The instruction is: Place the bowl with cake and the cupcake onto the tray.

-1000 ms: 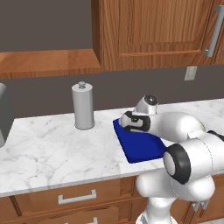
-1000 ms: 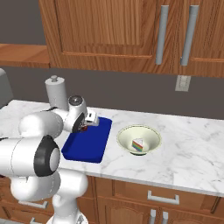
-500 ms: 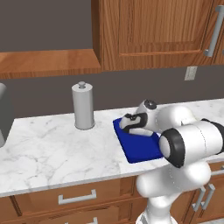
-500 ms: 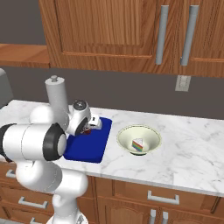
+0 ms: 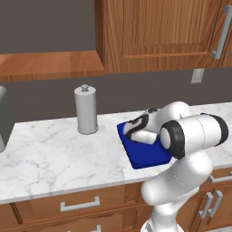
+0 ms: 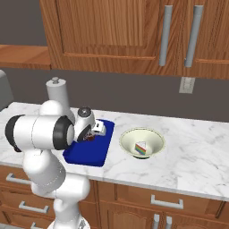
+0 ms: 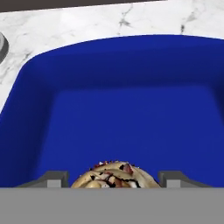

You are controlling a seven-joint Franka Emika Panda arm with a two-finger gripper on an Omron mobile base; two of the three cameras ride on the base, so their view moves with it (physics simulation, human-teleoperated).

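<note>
On the blue tray (image 7: 127,109), the cupcake (image 7: 113,175) sat between the end effector's (image 7: 113,178) fingertips (image 7: 52,178), which stood wide apart on either side and gripped it. It looked light, soft and crumbly, best pinched gently at the wrapper. The bowl (image 6: 142,143) with the cake (image 6: 141,148) rested on the marble surface (image 6: 192,152) just beside the tray; stiff and probably slippery, it called for a hold on the rim.

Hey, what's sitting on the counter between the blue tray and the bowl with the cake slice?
Nothing: in the right base view, bare marble counter separates the tray from the bowl.
</note>
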